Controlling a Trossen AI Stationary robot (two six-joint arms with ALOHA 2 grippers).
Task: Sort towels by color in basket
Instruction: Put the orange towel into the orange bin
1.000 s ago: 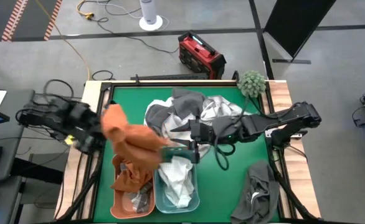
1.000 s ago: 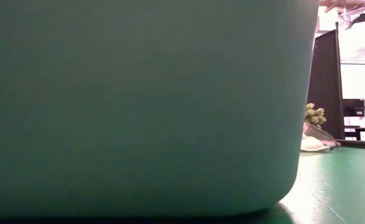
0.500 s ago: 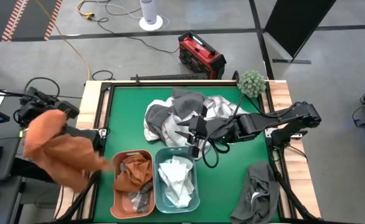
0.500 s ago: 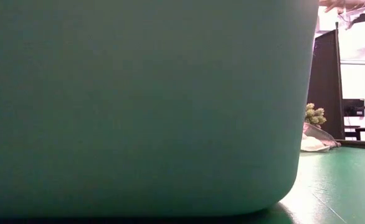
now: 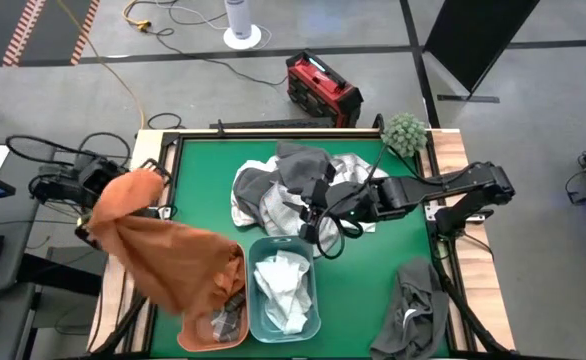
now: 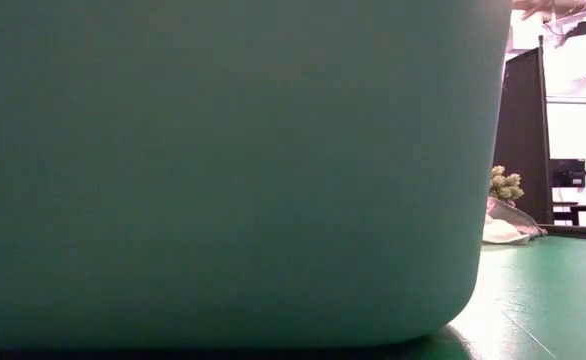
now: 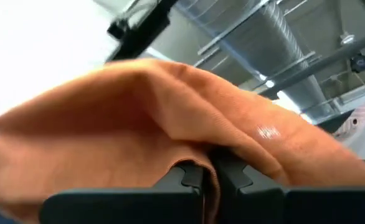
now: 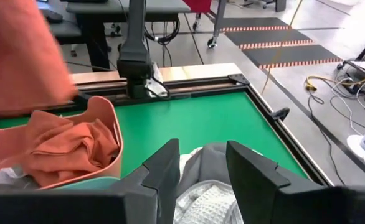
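Note:
My left gripper (image 7: 208, 179) is at the table's left edge, shut on a rust-orange towel (image 5: 168, 250) that hides it in the high view. The towel spreads out toward the orange basket (image 5: 223, 332), which holds more orange cloth (image 8: 70, 146). My right gripper (image 8: 201, 168) is open and empty over the pile of grey and white towels (image 5: 283, 185) in the table's middle. A pale blue basket (image 5: 313, 315) holds white towels (image 5: 278, 285). A dark grey towel (image 5: 418, 310) lies at the near right. My left gripper pinches a fold of the orange towel (image 7: 198, 146) between its two fingers; the cloth drapes over the fingertips and hides how many layers are held. The towel is lifted and trails away from the gripper, slack, and its far end (image 5: 213, 280) covers the orange basket's left part.
A round green fuzzy ball (image 5: 405, 130) sits at the far right corner. The pale blue basket's wall (image 6: 223, 170) fills most of the low view. Bare green table (image 8: 189, 124) lies between the pile and the left rail.
My left gripper has swung with the orange towel from above the table out past the left edge, then partly back; the towel now spreads from the left edge over the orange basket. My right gripper has moved from above the blue basket toward the far edge, over the pile.

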